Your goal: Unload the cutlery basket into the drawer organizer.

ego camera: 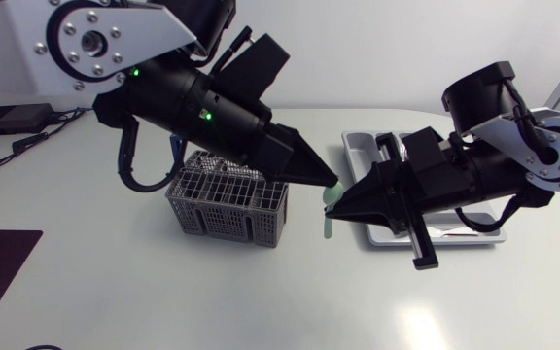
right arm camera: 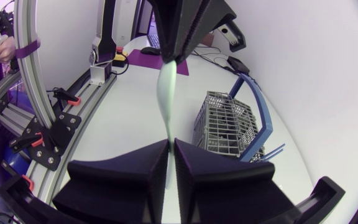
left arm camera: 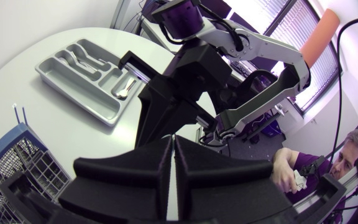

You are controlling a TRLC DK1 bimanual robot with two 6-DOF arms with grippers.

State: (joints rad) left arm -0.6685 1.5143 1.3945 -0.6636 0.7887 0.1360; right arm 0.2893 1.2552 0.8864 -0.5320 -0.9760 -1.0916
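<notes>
Both arms meet over the table, tip to tip, between the cutlery basket and the drawer organizer. The left gripper comes in from above the basket and points down. Its jaws are pressed together on the top end of a pale green utensil. The right gripper comes in from over the organizer, just below the left one. Its jaws are closed to a thin slit, pinching the lower part of the same utensil. So 2 grippers are clamped on 1 utensil, which is held in the air clear of the table.

In the right wrist view the utensil runs straight from the left gripper's tip into the right gripper's slit. It is wider near the top and narrow lower down. It is a spoon. In the head view its lower end pokes out below the right gripper, in the gap between basket and organizer.

The basket is grey mesh with a blue handle and stands upright on the table under the left arm. The organizer is a grey tray with several compartments, and metal cutlery lies in some of them
</notes>
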